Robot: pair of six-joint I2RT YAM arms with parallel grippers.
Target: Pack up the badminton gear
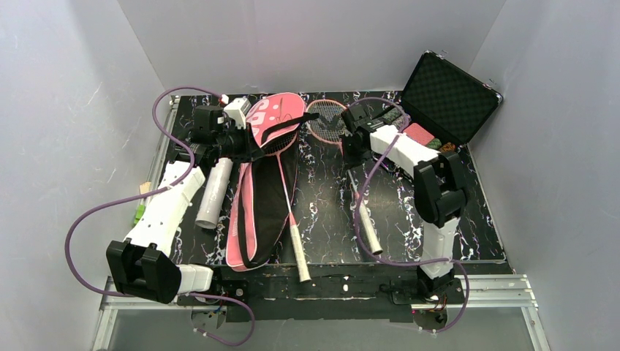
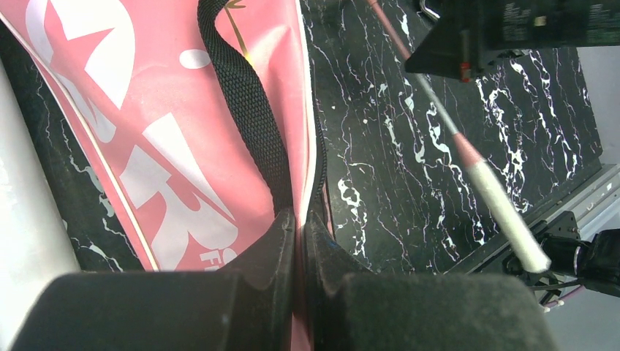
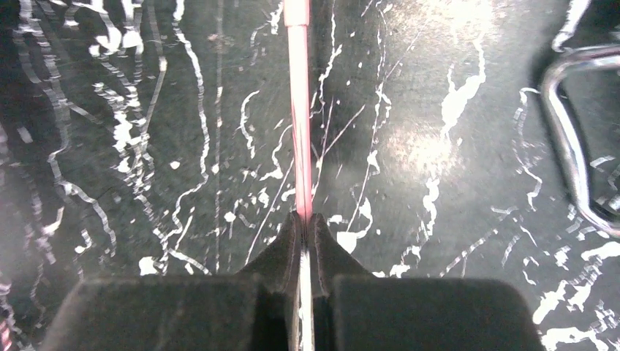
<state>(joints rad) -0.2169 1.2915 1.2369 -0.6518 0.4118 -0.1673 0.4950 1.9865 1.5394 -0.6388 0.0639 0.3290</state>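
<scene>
Pale grey walls (image 1: pixel 66 88) close round a black, white-veined table (image 1: pixel 325 212); on it, left of centre, the long pink bag (image 1: pixel 272 111) lies lengthways, wide end toward the far wall, its black strap (image 2: pixel 248 110) trailing across the pink face; the left gripper (image 2: pixel 300 219) is at that wide end, jaws pressed together on the bag's pink edge, just beside the strap; one racket (image 1: pixel 298 252) lies along the bag's right side, white handle reaching the near edge, head up by the gripper and partly hidden, so I cannot tell whether it sits inside; just left of the bag, beside the left arm, the white tube (image 1: pixel 214 191) lies on its side; to the right, well apart from the bag, the second racket (image 1: pixel 327 121) is being lifted off the table, pink-rimmed head at the far side, white handle pointing near; the right gripper (image 3: pixel 305 219) is clamped tight on its thin pink shaft, just behind the head; beyond that, in the far right corner, a black case (image 1: pixel 447 91) stands with its foam-lined lid up, coloured chips (image 1: pixel 420 134) in its base.
</scene>
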